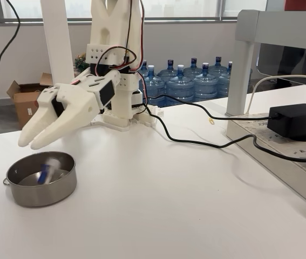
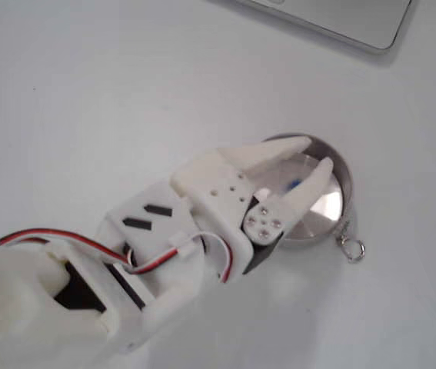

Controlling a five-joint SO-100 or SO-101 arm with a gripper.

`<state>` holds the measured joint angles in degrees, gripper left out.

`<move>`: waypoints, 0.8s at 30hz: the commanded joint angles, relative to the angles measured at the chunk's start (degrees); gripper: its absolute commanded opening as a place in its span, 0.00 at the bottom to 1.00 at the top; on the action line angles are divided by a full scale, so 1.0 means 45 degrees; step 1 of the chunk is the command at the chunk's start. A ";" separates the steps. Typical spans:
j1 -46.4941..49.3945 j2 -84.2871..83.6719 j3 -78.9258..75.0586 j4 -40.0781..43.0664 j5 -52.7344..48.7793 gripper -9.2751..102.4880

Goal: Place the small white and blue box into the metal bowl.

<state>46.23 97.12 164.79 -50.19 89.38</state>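
A white two-finger gripper (image 1: 27,141) hangs above the metal bowl (image 1: 61,189), its fingers spread apart and holding nothing. In a fixed view from the side, the small white and blue box (image 1: 45,172) is inside the bowl, blurred and tilted, apparently in mid-fall or just landing near the bowl's centre; whether it rests on the floor of the bowl cannot be told. In a fixed view from above, the open fingertips (image 2: 291,146) frame the bowl (image 2: 342,178), and a dot of blue from the box (image 2: 294,184) peeks between them at about 9 o'clock of the bowl's centre. The step in hand looks like the release: to do it well, I judge the arm should keep the fingers wide and lift straight up, so neither tip clips the rim or knocks the bowl. The box is tiny against the bowl, white with a blue face. The bowl is dull steel, shallow and straight-sided, with a small ring handle (image 2: 353,247) at its 5 o'clock from above.
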 commanded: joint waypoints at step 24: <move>-0.8145 0.0430 0.0840 -0.0156 -0.0215 0.05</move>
<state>15.12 97.47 168.49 -50.19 89.30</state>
